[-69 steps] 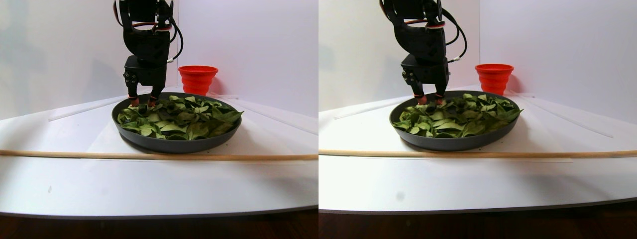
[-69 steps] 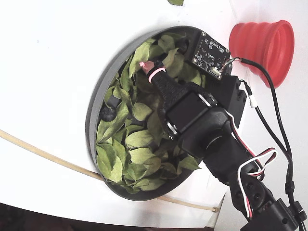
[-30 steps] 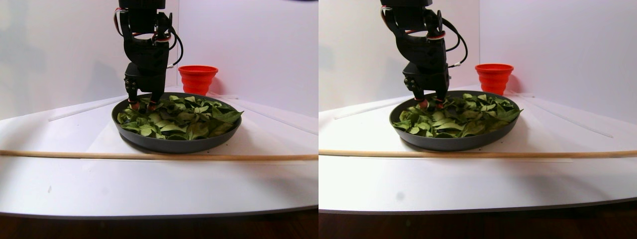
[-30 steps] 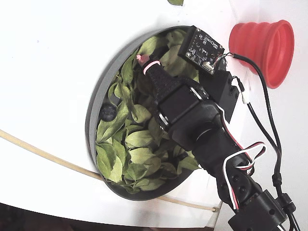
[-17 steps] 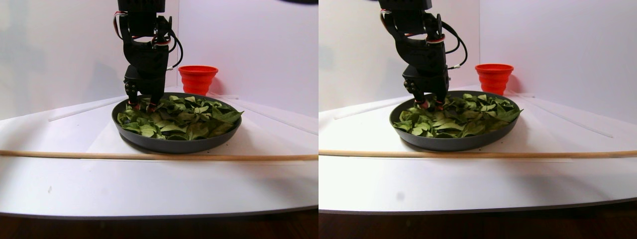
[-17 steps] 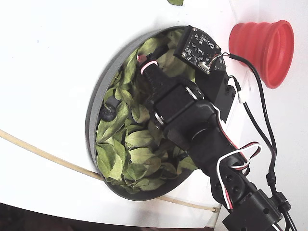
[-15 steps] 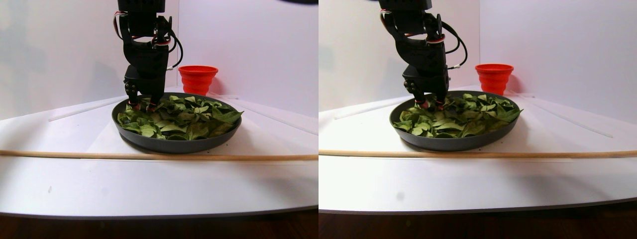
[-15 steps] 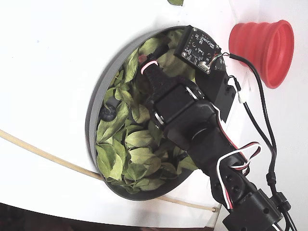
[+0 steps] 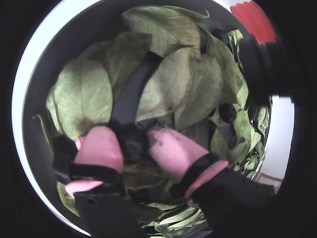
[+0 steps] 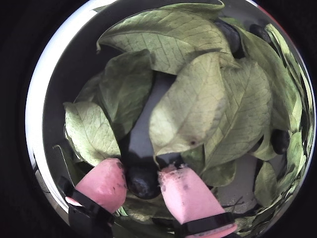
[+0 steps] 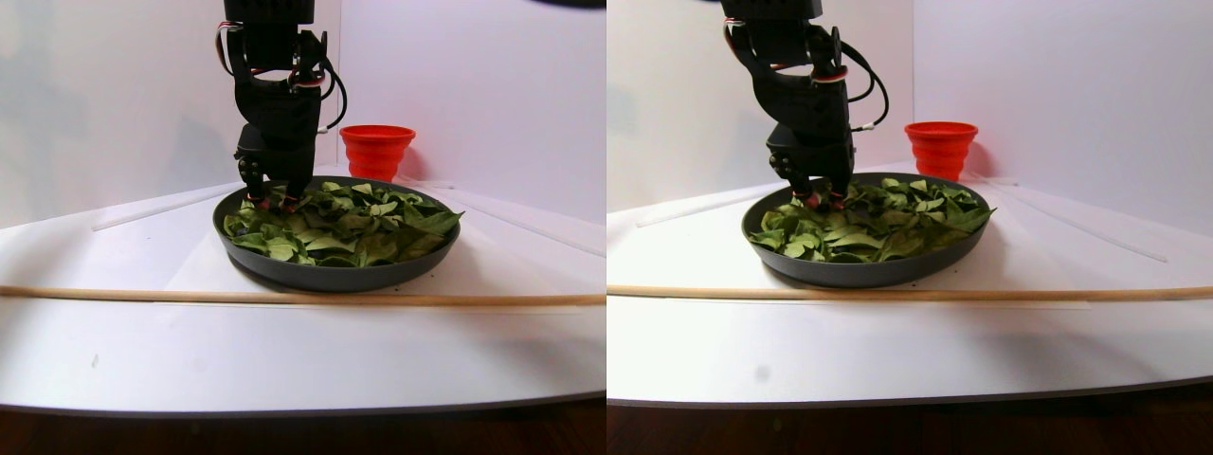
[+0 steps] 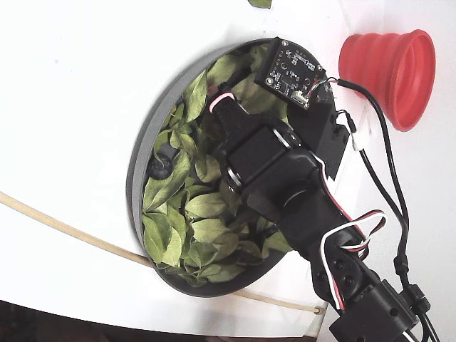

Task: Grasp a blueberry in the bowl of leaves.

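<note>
A dark blueberry (image 10: 143, 181) lies on the bowl (image 10: 54, 94) floor in a gap among the leaves (image 10: 190, 106), at the lower middle of both wrist views. It sits right between the two pink fingertips (image 10: 101, 184) of the gripper (image 10: 141, 184). The jaws are closed most of the way around the berry, each pad at or nearly at its side; I cannot tell whether they actually press it yet.

So the step in hand looks like the closing of the grasp itself. The next move calls for a gentle final squeeze, since the berry is soft, then a straight lift clear of the leaf edges.

Other berries (image 10: 280, 141) show at the right among the leaves. In the stereo pair the arm stands over the bowl's far left side, with a red cup (image 11: 377, 150) behind and a wooden stick (image 11: 284, 297) across the table (image 11: 284, 370) in front.
</note>
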Robot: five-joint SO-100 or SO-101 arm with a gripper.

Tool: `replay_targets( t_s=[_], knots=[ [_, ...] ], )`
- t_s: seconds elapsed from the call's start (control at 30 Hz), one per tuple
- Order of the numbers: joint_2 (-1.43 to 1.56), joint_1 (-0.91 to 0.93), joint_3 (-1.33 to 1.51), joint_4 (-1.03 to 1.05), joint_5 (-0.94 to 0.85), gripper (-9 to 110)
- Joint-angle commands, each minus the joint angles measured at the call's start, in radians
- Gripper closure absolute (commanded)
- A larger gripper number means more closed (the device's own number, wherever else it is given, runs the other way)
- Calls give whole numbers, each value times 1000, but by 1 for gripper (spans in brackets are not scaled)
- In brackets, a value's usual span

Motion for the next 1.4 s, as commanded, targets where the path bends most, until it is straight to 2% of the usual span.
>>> replay_targets(
  t_s=[0.0,1.37],
  knots=[
    [20,3,-5,-9,-18,90],
    [301,44,135,-6,-78,90]
  ],
)
